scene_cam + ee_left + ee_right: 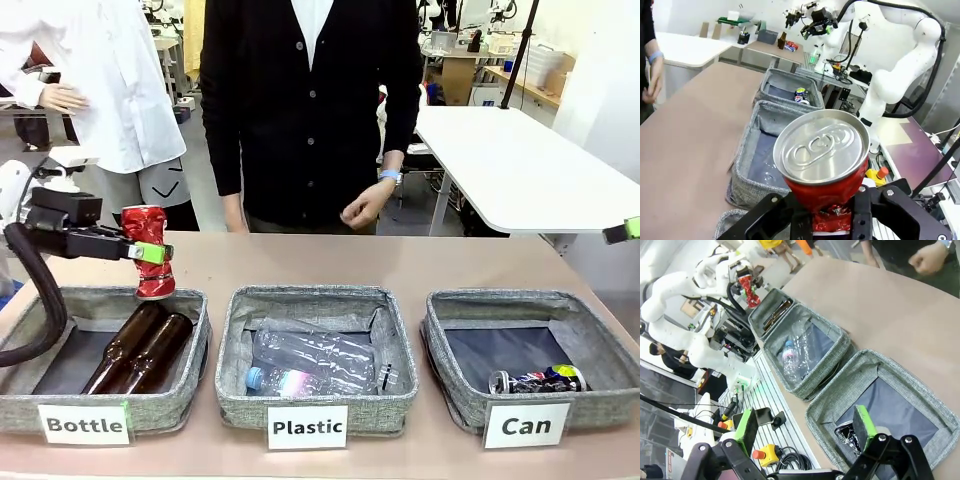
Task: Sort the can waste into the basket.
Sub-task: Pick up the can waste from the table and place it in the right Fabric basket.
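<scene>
Gripping the red can [148,252] between its fingers, the left gripper [150,252] holds it above the "Bottle" basket [105,402]. The dark printed can [537,380] lies inside the "Can" basket [600,405] (front right corner), where the right gripper [807,427] hovers, jaws spread, holding nothing.

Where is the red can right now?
The red can is in the air, pinched by the left gripper above the Bottle basket, at the left of the front view.

Left claw [148,252] clamped; right claw [807,432] spread open.
</scene>
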